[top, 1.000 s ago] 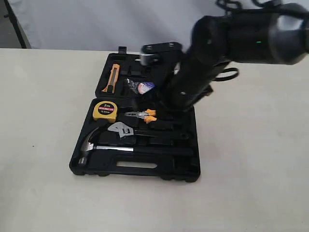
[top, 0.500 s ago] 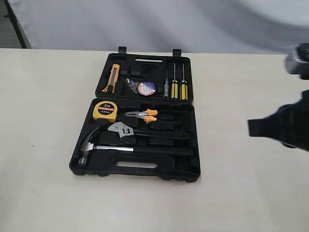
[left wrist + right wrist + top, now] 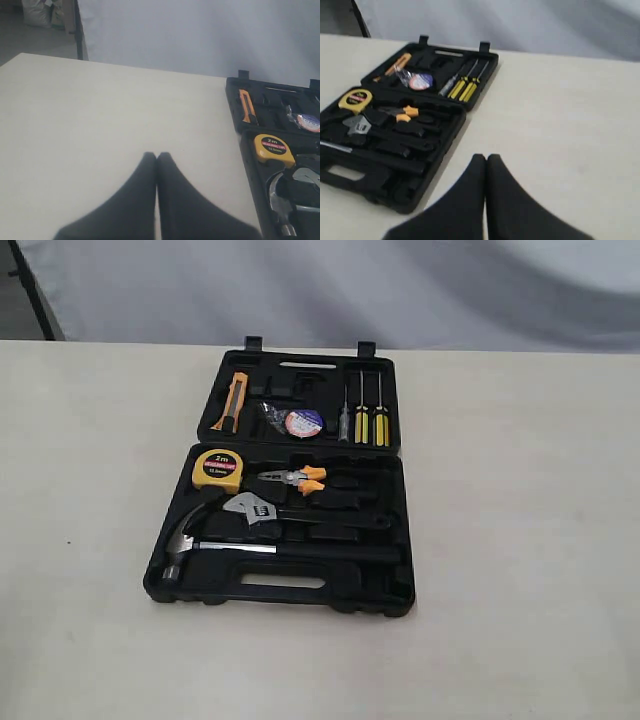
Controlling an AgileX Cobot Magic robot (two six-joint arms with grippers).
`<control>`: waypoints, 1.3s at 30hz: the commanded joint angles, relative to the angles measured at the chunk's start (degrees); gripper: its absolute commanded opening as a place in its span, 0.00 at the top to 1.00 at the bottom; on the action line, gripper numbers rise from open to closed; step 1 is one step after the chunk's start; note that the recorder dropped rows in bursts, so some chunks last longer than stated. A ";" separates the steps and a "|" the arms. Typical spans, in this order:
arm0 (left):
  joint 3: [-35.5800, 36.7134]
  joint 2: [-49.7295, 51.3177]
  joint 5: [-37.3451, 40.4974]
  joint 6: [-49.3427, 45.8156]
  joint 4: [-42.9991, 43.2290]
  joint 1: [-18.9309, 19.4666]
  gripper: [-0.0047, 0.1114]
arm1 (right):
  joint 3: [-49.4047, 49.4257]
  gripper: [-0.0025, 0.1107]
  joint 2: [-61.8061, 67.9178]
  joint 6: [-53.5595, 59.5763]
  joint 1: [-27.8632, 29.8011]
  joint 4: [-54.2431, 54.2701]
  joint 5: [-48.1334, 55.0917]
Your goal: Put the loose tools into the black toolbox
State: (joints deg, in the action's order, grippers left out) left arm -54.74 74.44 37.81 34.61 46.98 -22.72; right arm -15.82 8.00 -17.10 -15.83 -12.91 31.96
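The left gripper (image 3: pixel 157 156) is clenched on nothing, its two matte black fingers pressed flat together into a tapered wedge over bare table (image 3: pixel 520 540). The right gripper (image 3: pixel 486 157) is the same: smooth dark fingers closed tip to tip, nothing between them, near one corner of the black toolbox (image 3: pixel 380 592). The table is a pale cream sheet with a dull, even surface. The toolbox lies open flat on it, two hinged halves of moulded black plastic with tool-shaped recesses and a slot handle cut in the near edge. In the near half the claw hammer (image 3: pixel 235 547) lies in its recess, curved polished steel head to the left, bright shaft running into a black grip. Just behind it the adjustable wrench (image 3: pixel 255 508) rests in the case, its silver jaw end to the left and its dark handle to the right. The tape roll (image 3: pixel 303 422), black under crinkled clear wrap with a round label, sits in the far half. Beside it are yellow-and-black-handled screwdrivers (image 3: pixel 362 415) and an orange utility knife (image 3: pixel 232 400). A blocky yellow tape measure (image 3: pixel 218 469) and orange-handled pliers (image 3: pixel 297 478) lie side by side in the near half, behind the wrench.
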 commanded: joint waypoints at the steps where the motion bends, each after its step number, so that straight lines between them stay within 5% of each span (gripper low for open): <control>1: 0.53 -0.46 -0.97 0.59 -0.78 0.19 0.95 | 0.29 0.97 -7.97 -0.30 0.23 -0.57 -1.25; 5: 0.53 -0.46 -0.97 0.59 -0.78 0.19 0.95 | 0.29 0.97 -8.00 -0.30 0.64 -0.55 -1.67; 16: 0.53 -0.46 -0.97 0.59 -0.78 0.19 0.95 | 0.29 0.97 -8.00 -0.30 14.55 1.53 -1.45; 29: 0.53 -0.46 -0.97 0.59 -0.78 0.19 0.95 | 10.76 0.97 -8.00 17.10 14.67 8.07 -11.53; 39: 0.53 -0.46 -0.97 0.59 -0.78 0.19 0.95 | 15.82 0.97 -8.00 16.78 14.67 7.94 -12.23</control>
State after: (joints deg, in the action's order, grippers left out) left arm -54.74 74.44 37.81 34.61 46.98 -22.72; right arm -0.16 0.33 -1.00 -1.29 -4.87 19.76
